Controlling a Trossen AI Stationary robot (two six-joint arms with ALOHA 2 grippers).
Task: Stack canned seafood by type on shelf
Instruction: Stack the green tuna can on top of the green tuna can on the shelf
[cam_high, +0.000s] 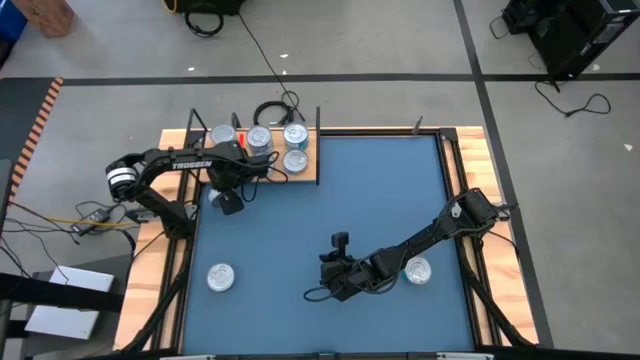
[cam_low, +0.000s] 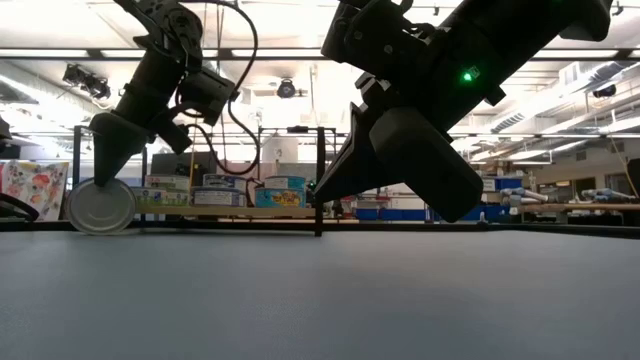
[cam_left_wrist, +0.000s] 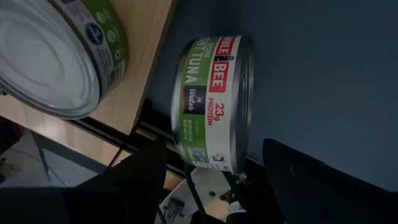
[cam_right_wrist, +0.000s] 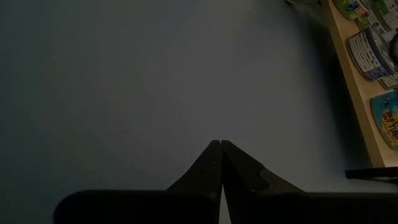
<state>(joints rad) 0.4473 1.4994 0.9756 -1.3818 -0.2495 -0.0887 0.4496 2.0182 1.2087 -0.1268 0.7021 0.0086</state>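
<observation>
The shelf (cam_high: 300, 178), a wooden board with thin black uprights, lies at the blue mat's far left. Several silver tins (cam_high: 294, 135) stand flat on it. My left gripper (cam_high: 228, 203) hangs just off the shelf's near edge, part open around a green-labelled tuna tin (cam_left_wrist: 211, 99), which the low view shows lid-on (cam_low: 100, 206). Two more tins lie flat on the mat, one near left (cam_high: 221, 277) and one near right (cam_high: 418, 269). My right gripper (cam_right_wrist: 221, 144) is shut on nothing above the mat's middle (cam_high: 339, 243). My left gripper has the tuna tin between its two open fingers, one at each flat end (cam_left_wrist: 247, 146). The fingers come steeply from above. The tin is on edge, its label toward the wrist, and its lower rim (cam_low: 100, 230) is down near the mat; whether it touches, I cannot tell.
A tin on the shelf (cam_left_wrist: 46, 59) lies close beside the one between my left gripper's fingers. Black uprights stand at the shelf's corners (cam_high: 318, 118). My right arm (cam_high: 440, 228) reaches across the mat's near right, over the tin there. The blue mat (cam_high: 380, 190) lies bare between the arms.
</observation>
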